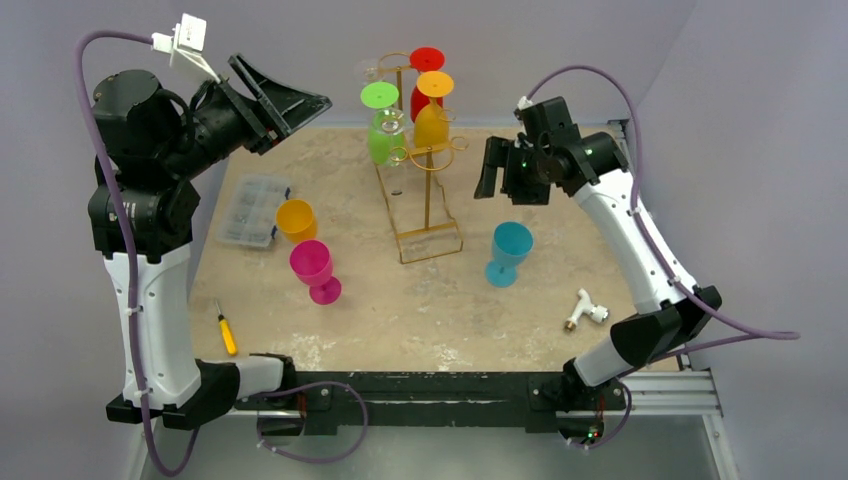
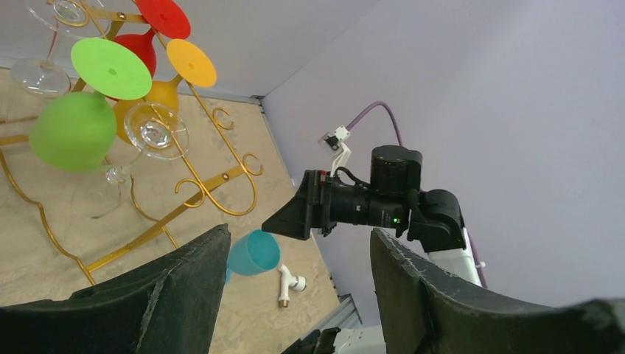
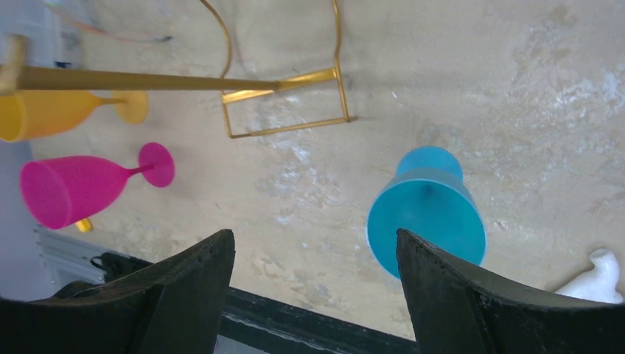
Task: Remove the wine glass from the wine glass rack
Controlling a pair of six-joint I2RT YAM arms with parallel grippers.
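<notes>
The gold wire wine glass rack [image 1: 428, 200] stands at mid table. Upside-down glasses hang from its hooks: a green one [image 1: 380, 140], an orange one [image 1: 432, 120], a red one [image 1: 425, 75] and clear ones [image 1: 392, 125]. The left wrist view shows the rack [image 2: 199, 177], the green glass [image 2: 74, 129] and a clear glass [image 2: 155, 131]. My left gripper [image 1: 298, 118] is raised left of the rack, open and empty [image 2: 298, 236]. My right gripper [image 1: 508, 190] hangs right of the rack, open and empty [image 3: 315, 236], above a teal glass [image 3: 427, 221].
On the table stand an orange cup [image 1: 296, 220], a magenta glass [image 1: 314, 268] and the teal glass [image 1: 509, 250]. A clear plastic box [image 1: 252, 210] lies at the left, a yellow screwdriver [image 1: 227, 330] near the front left, a white fitting [image 1: 585, 310] at the front right.
</notes>
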